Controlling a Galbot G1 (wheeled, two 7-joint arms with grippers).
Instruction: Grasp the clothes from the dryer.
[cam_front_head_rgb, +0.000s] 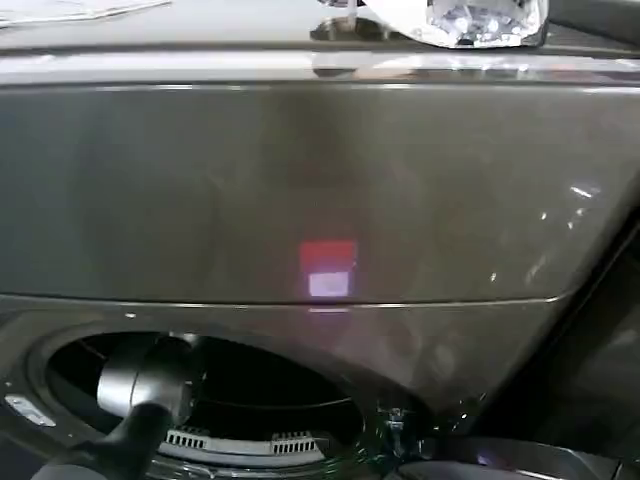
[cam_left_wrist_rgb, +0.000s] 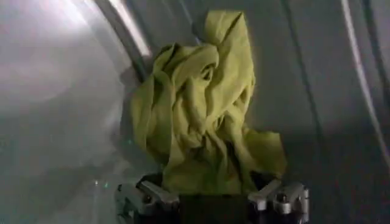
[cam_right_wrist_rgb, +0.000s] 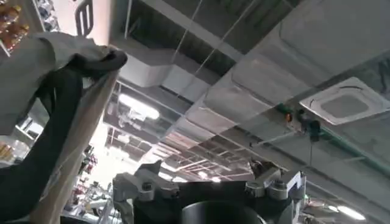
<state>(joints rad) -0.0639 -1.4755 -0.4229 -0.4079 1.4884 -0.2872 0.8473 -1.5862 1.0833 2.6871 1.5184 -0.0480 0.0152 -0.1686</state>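
The dryer (cam_front_head_rgb: 300, 190) is a dark bronze-grey front loader, and its round porthole (cam_front_head_rgb: 250, 390) gapes at the lower left of the head view. My left arm (cam_front_head_rgb: 145, 395) reaches through that opening into the drum. Inside, the clothes (cam_left_wrist_rgb: 201, 109) are a small yellow-green wrinkled bundle lying against the drum's grey metal wall (cam_left_wrist_rgb: 61, 91). My left gripper (cam_left_wrist_rgb: 210, 196) is open, its two fingers spread wide on either side of the bundle's near end. My right gripper (cam_right_wrist_rgb: 210, 182) is open and holds nothing, pointing up at the ceiling, away from the machine.
A clear plastic item (cam_front_head_rgb: 470, 20) rests on the dryer's top. A red and white glow (cam_front_head_rgb: 328, 268) shows on the front panel. A slotted vent (cam_front_head_rgb: 240, 440) lines the porthole's lower rim. A grey-covered arm section (cam_right_wrist_rgb: 42, 85) and ceiling ducts (cam_right_wrist_rgb: 317, 42) show beyond the right gripper.
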